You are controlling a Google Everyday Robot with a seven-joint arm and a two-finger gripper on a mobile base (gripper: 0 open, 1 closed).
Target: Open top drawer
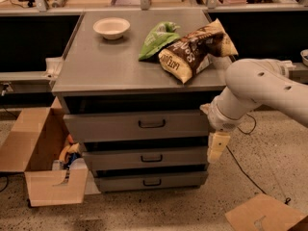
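The top drawer (110, 125) is the widest grey front of three, just under the cabinet top, with a small dark loop handle (151, 124) at its centre. A dark gap shows above it. Two narrower drawer fronts (151, 158) (152, 181) sit below. My gripper (216, 147) hangs pointing down from the white arm (260, 88), right beside the cabinet's right edge, level with the gap between the top and middle drawers. It is to the right of the handle and not touching it.
On the cabinet top (96, 66) lie a white bowl (111, 27), a green bag (157, 39) and a brown chip bag (195, 49). An open cardboard box (41, 162) stands on the floor at left. Flat cardboard (264, 214) lies at lower right. A cable (245, 170) runs across the floor.
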